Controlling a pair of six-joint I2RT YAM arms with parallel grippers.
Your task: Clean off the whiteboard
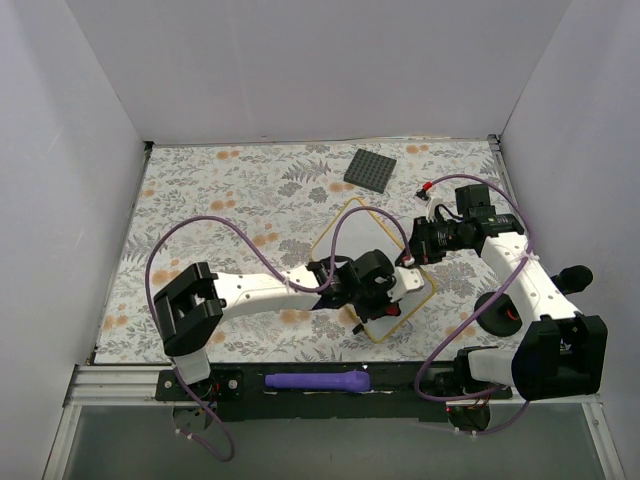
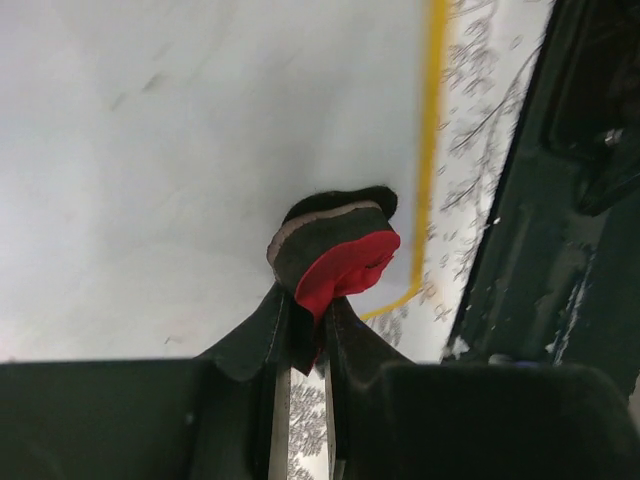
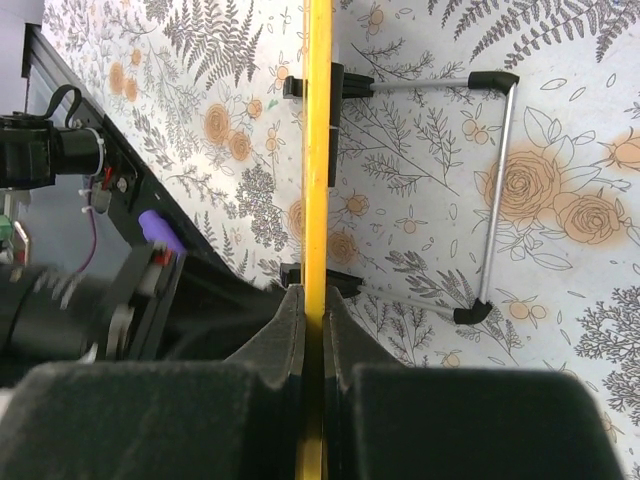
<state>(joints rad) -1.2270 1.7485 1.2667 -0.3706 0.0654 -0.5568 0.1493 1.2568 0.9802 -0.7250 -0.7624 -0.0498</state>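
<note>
The whiteboard (image 1: pixel 365 238) lies near the middle of the flowered tablecloth (image 1: pixel 230 200), turned cornerwise so that one corner points to the back wall and one to the arms. Both arms reach in to it from either side.

The left gripper (image 1: pixel 385 290) is over the board's near right part. In the left wrist view its fingers (image 2: pixel 278 330) are clenched on a small red and black eraser pad (image 2: pixel 335 258), and the pad presses against the white face of the board (image 2: pixel 200 150), close to the yellow frame edge (image 2: pixel 430 150).

The right gripper (image 1: pixel 415 255) is at the board's right rim. In the right wrist view the board is seen edge-on as a yellow strip (image 3: pixel 318 150), and the fingers (image 3: pixel 285 330) are clamped tight on that strip, one on each side. A thin wire stand with black tips (image 3: pixel 495 180) shows just beside the edge, over the cloth.

A dark grey studded plate (image 1: pixel 368 170) lies just behind the board's back corner. A purple pen (image 1: pixel 318 380) rests on the rail between the arm bases.
</note>
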